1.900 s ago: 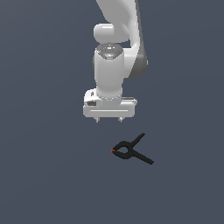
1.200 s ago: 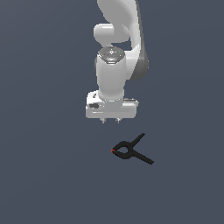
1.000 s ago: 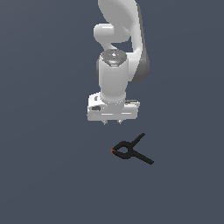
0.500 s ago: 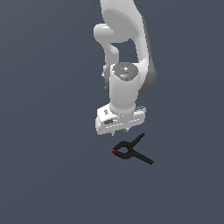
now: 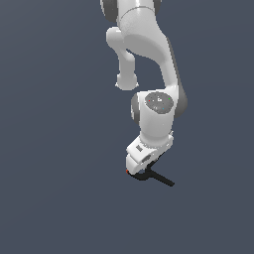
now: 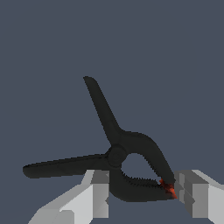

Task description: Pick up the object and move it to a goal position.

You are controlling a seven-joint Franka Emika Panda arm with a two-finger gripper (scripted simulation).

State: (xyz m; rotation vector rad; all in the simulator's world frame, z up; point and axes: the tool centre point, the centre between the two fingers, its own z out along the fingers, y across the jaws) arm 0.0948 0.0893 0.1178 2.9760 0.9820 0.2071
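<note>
The jaws stood released, one finger (image 6: 94,194) on each side of the black spring clamp (image 6: 127,164), not touching it. The clamp lay flat on the dark floor (image 5: 59,149), its handles splayed away from the gripper (image 6: 140,197).

The clamp (image 6: 114,153) is black all over, save for a small red-orange tip (image 6: 167,188) at its four o'clock end. The gripper (image 6: 142,199) fingers (image 6: 94,197) are pale grey and white, the arm (image 5: 149,94) glossy white, against a plain slate-blue surface (image 5: 54,163).
</note>
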